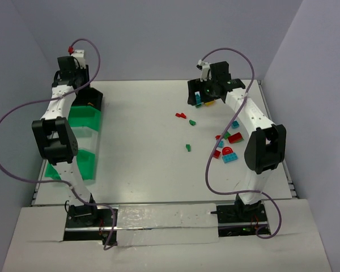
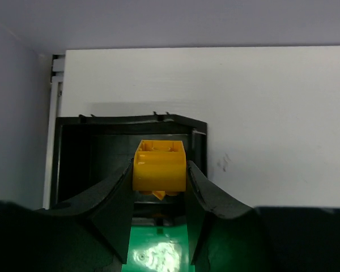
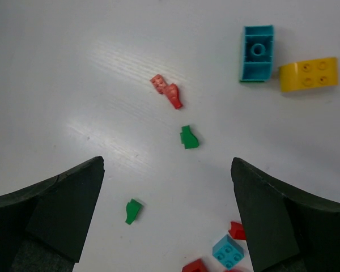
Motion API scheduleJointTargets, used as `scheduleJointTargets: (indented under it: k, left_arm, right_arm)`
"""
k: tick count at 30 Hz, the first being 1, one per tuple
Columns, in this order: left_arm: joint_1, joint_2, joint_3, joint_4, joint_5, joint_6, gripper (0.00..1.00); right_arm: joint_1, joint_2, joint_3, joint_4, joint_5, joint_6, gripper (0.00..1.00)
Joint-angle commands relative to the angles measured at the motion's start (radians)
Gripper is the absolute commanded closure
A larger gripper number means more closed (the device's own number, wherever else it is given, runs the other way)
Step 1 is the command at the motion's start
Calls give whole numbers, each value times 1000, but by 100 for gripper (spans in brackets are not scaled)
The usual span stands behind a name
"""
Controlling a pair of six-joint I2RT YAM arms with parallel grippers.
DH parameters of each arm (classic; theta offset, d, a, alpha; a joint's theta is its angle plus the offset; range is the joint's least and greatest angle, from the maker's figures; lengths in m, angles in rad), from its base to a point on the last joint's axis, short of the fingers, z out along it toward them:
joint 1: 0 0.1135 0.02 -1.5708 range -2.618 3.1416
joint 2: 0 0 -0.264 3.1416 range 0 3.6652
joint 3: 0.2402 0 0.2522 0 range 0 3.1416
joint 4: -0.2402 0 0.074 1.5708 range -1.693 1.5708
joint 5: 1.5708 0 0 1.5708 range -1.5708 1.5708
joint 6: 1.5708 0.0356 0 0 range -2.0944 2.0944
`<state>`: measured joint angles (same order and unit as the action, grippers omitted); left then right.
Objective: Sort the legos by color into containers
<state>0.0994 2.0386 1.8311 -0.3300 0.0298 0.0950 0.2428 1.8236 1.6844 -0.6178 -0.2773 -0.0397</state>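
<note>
My left gripper (image 2: pixel 158 170) is shut on a yellow-orange lego (image 2: pixel 158 161) and holds it above the black container (image 2: pixel 73 147) at the far left (image 1: pixel 92 100). Another yellow piece peeks out just beneath the held brick. My right gripper (image 3: pixel 167 164) hangs open and empty over the scattered legos. Below it lie a teal brick (image 3: pixel 256 54), a yellow brick (image 3: pixel 307 74), a red piece (image 3: pixel 167 92) and two green pieces (image 3: pixel 188 137) (image 3: pixel 133 211). In the top view this gripper (image 1: pixel 207 93) is toward the back of the table, a little right of centre.
Green containers (image 1: pixel 85 119) (image 1: pixel 82 161) line the left edge in front of the black one; one shows in the left wrist view (image 2: pixel 158 249). More red and teal legos (image 1: pixel 226 146) cluster beside the right arm. The table's back edge meets the wall.
</note>
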Motion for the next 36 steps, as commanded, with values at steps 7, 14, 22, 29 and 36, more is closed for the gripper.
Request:
scheduleJointTargets:
  k: [7,14,22,29,36]
  left_arm:
    - [8,98,89,-20,-171,-2,94]
    - [20,107,61,-66,-156,-29,83]
    - [23,71,39,-104,-91,-29,18]
    - [23,-4,39,-142,27,-47,1]
    - [23,-88,0,-167,167,-52,1]
  right_arm:
    - [-24,68,130,42,282,146,0]
    - [-31,200,257,-13,376,52,0]
    - [-67,318,333,-37,367,-63,0]
    - [-100,401,363,-20,311,-150,0]
    - [-149,435,381,-20,179,-248,0]
